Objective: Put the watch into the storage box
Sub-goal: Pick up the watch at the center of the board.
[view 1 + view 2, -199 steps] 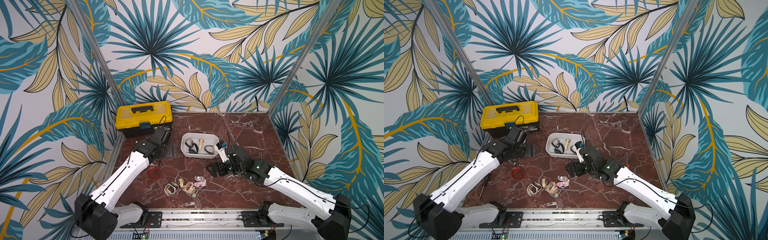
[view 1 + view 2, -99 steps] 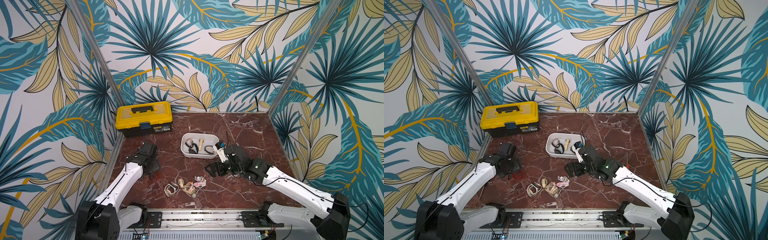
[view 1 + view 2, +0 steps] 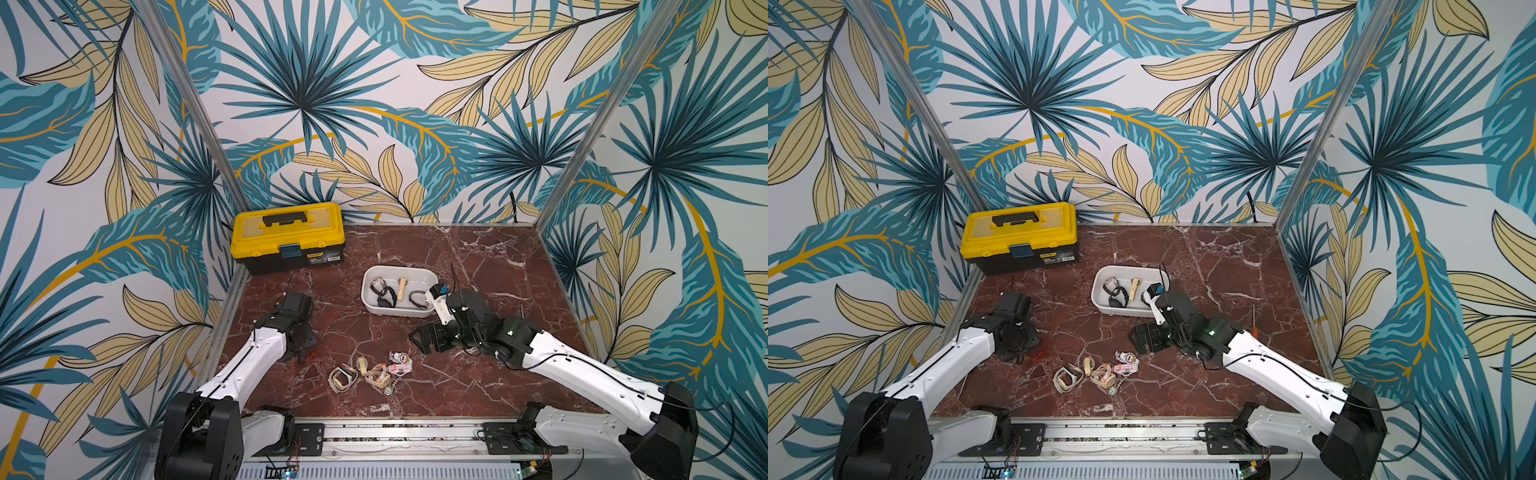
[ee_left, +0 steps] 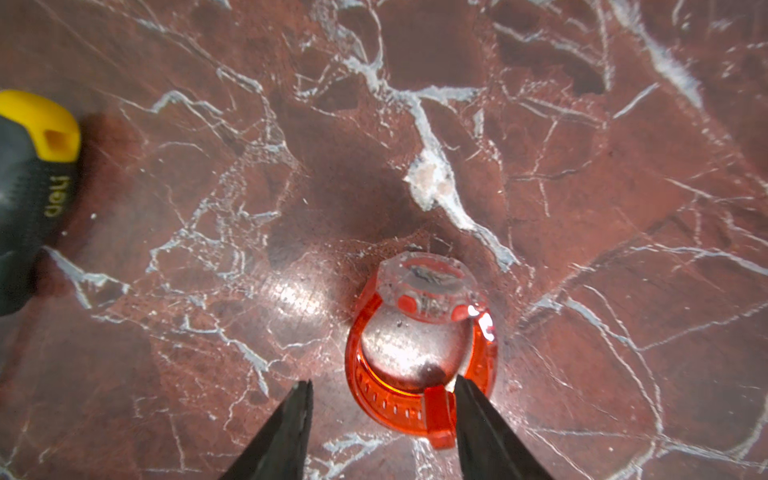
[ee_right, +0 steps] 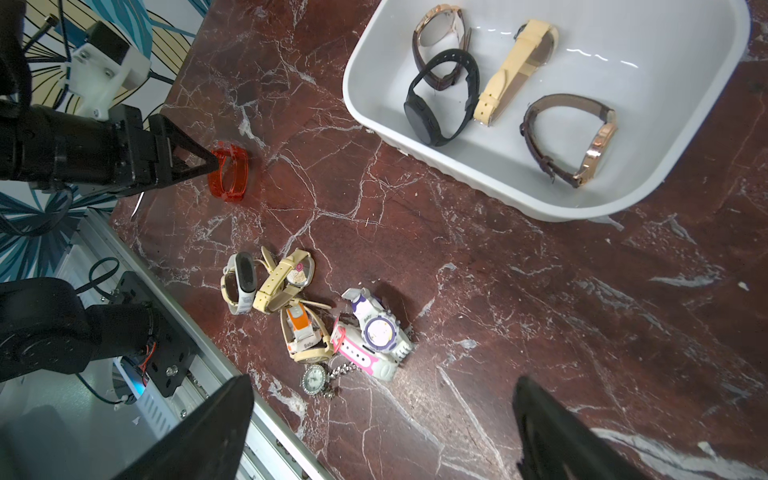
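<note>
A translucent red watch stands on its strap on the marble at the left. My left gripper is low over it, open, jaws astride the near part of the strap. One fingertip touches the strap; the other stands clear of it. From above the arm hides most of this watch. The storage box, a white tub, sits mid-table holding several watches. My right gripper hangs wide open and empty just in front of the box.
A heap of loose watches lies near the front edge. The yellow-lidded black toolbox stands at the back left. A black and yellow tool handle lies close to the left gripper. Side walls hem the table.
My left arm drew back from beside the box toward the front left and came down over the red watch, its jaws narrowing. The right arm has barely moved.
</note>
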